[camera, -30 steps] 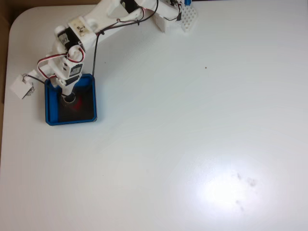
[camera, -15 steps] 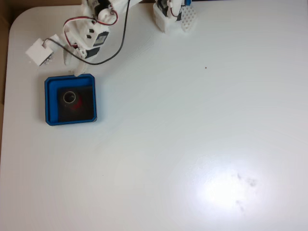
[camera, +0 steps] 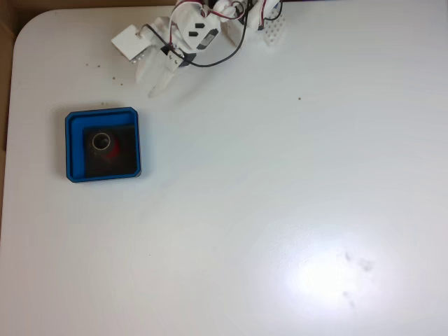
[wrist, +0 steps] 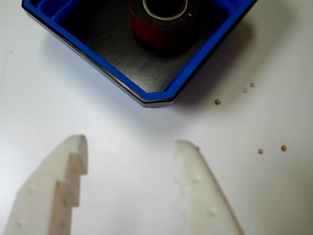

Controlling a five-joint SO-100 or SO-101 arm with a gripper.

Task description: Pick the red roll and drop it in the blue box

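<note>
The red roll [camera: 103, 143] lies flat on the black floor of the blue box [camera: 74, 120] at the table's left in the fixed view. In the wrist view the red roll [wrist: 161, 27] sits inside the blue box [wrist: 195, 63] at the top edge. My gripper [camera: 158, 85] hovers over the bare table up and to the right of the box, near the arm's base. Its white fingers [wrist: 68, 186] stand apart in the wrist view, so my gripper [wrist: 132, 144] is open with nothing between them.
The arm's base [camera: 262, 24] stands at the table's back edge. Small brown crumbs [wrist: 252, 115] dot the white table [camera: 280, 196] beside the box. The table's left edge and rounded corner lie close to the box.
The arm has lifted out of the box and swung back to the right toward its base. The roll stays in the box, free of the gripper.
</note>
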